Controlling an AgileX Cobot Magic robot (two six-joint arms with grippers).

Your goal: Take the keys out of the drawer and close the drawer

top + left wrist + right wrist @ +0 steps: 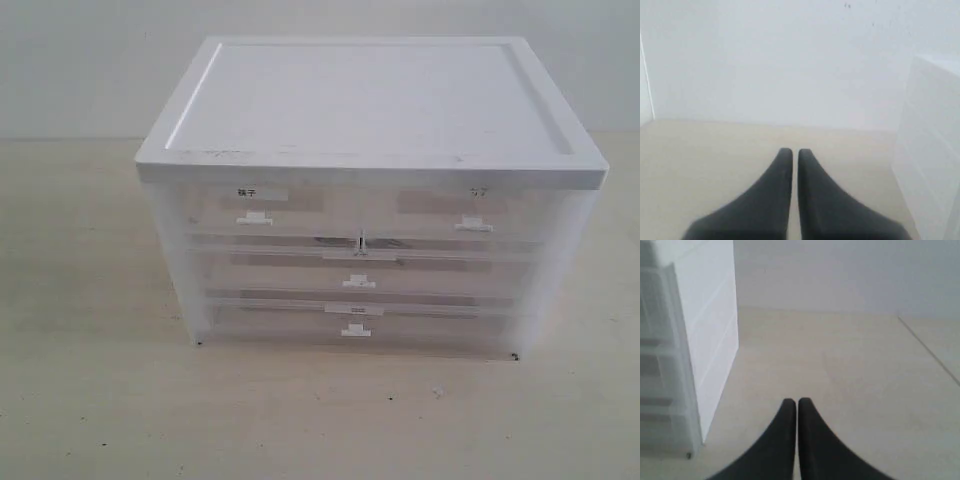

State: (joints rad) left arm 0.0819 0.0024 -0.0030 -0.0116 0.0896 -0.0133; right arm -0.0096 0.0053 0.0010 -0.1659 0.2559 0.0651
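While neither arm shows in the wide view, a white-topped unit of cloudy plastic drawers fills the middle of that frame, standing on a pale tabletop. Two half-width labelled drawers sit side by side across its top tier. Below them, at the centre of the frame, is the drawer the task names. It is full width, has a small white tab handle, and is pushed fully in. A matching bottom drawer lies just beneath it, also closed.

The keys cannot be made out. Only a faint dark smudge shows through the plastic near the top edge of the middle tier, too blurred to name, so they are presumably inside.

Each wrist camera looks along its own claw over bare tabletop, with a side of the unit nearby. The left gripper has its dark fingers pressed together with only a hairline gap and holds nothing. The right gripper looks the same, closed and empty. Both are apart from the unit.

Nothing has been opened yet. The tab is small and a twin sits just below it, so a slightly low reach could open the wrong drawer. Closed fingers could also skid off the tab. The unit looks light, and an unbraced pull might drag the whole thing forward.
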